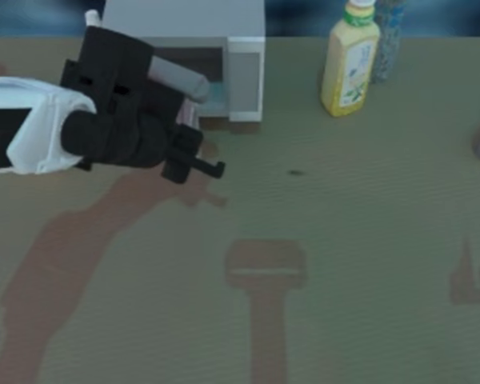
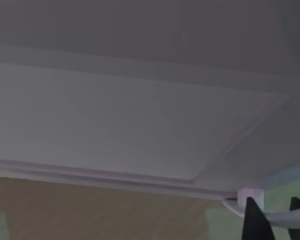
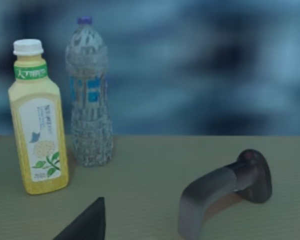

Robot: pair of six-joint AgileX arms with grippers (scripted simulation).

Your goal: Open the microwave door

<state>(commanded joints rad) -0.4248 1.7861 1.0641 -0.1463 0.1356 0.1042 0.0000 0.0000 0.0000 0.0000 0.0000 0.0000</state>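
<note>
microwave door (image 1: 179,77) is already swung partway out from the microwave (image 1: 216,48), which sits at the back of the table (image 1: 344,240) toward the top view's left, so the dark cavity with its teal floor shows behind it. the left gripper (image 2: 272,220) is right at the door's handle (image 2: 285,216), fingertips straddling the pale bar in the left wrist view, set narrow around it and looking like it grips it. i'd say we're short of halfway, still some swing left before it's fully open. right gripper (image 3: 85,225) sits parked off at the table's right, near a yellow bottle (image 3: 38,120); can't tell its finger state.
</note>
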